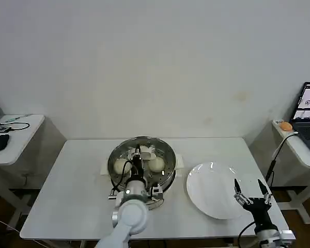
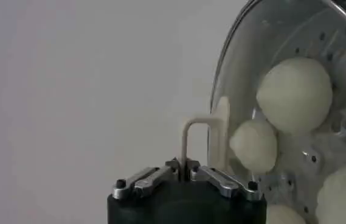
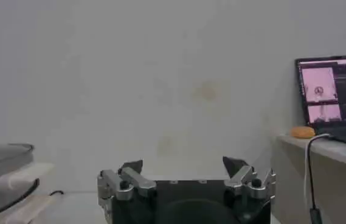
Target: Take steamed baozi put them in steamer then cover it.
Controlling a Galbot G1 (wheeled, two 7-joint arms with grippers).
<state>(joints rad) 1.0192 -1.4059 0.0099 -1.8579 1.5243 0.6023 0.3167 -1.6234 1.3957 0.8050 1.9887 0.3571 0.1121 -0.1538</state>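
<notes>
Over the middle of the table (image 1: pixel 67 196), the left end effector (image 1: pixel 138 161) is pinched tight on the whitish handle (image 2: pixel 204 137) of the cover (image 1: pixel 142 157), a clear glass lid that sits on or just above the steamer (image 1: pixel 166 178). Through the glass the steamed baozi (image 2: pixel 294 94) are already on the perforated tray, two showing plainly from the head view and more in the left wrist view, so loading looks finished and covering is the step in hand.

To finish it well, I judge that the lid's metal rim should be level and centred on the pot's rim before release; the pictures do not settle whether it is fully seated or tilted. A slow, straight descent would keep the rim from catching one edge of the pot. The fingers should part only when the lid bears its own weight, then back straight out of the handle.

The right end effector (image 1: pixel 252 198) waits with fingers spread wide above the near right edge of the empty white plate (image 1: pixel 206 191), well apart from the steamer.
</notes>
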